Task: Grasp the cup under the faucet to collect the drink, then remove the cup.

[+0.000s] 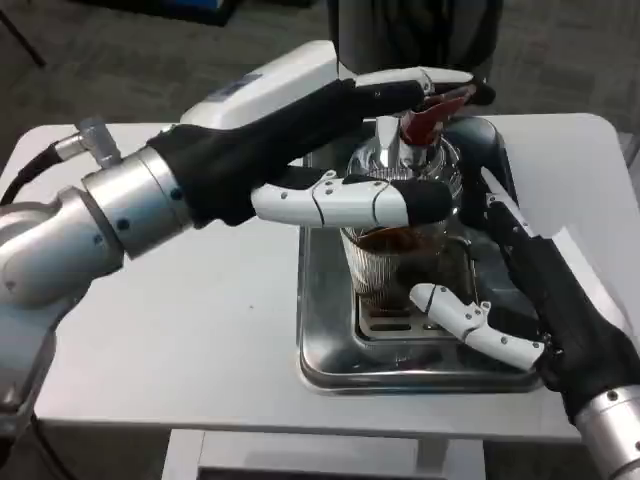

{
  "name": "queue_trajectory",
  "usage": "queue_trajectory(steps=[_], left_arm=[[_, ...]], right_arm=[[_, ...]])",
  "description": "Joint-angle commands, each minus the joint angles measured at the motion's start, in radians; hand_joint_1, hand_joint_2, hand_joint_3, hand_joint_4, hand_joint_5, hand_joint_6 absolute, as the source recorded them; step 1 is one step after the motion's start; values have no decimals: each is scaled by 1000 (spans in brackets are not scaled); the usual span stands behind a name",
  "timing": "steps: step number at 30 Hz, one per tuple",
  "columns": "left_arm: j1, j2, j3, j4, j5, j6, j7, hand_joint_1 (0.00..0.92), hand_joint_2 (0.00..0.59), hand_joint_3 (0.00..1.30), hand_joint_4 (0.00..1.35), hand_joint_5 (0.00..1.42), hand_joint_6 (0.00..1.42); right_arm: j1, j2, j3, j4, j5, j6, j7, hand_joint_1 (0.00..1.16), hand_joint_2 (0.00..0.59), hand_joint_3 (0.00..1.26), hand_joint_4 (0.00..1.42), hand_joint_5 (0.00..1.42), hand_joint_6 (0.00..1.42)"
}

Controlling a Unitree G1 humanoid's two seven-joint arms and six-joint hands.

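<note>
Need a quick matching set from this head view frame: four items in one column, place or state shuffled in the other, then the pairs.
Items:
1. left hand
2. right hand
3. clear ribbed glass cup
4. red faucet lever

Descriptions:
A. stands on the drip grate in the shiny metal tray, brown drink inside
B. up at the dispenser top, fingers over the lever
C. sticks out at the top of the chrome dispenser
D. low beside the cup, white fingers by its base

Pairs: 1-B, 2-D, 3-A, 4-C
</note>
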Motion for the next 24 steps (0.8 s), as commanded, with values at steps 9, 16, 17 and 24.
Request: queue_trajectory(steps=[9, 16, 17, 24], left_arm=[[53, 23, -10, 37, -1, 19, -43, 0, 92, 206, 130, 238, 192], [51, 8, 9, 52, -34, 23, -23, 0, 92, 206, 130, 238, 192], [51, 8, 9, 52, -36, 23, -22, 0, 92, 206, 130, 238, 192], [55, -2, 24, 50, -54, 13, -4, 0, 99, 205, 130, 239, 201]], right_arm=[[-28, 7, 13, 35, 4, -10, -20, 571, 264, 44, 27, 111, 197], [-34, 6, 12, 42, 8, -10, -22, 570, 264, 45, 25, 111, 197], [-34, 6, 12, 42, 8, -10, -22, 570, 266, 45, 25, 111, 197], [-36, 4, 8, 44, 11, -13, -25, 570, 270, 45, 24, 111, 197]])
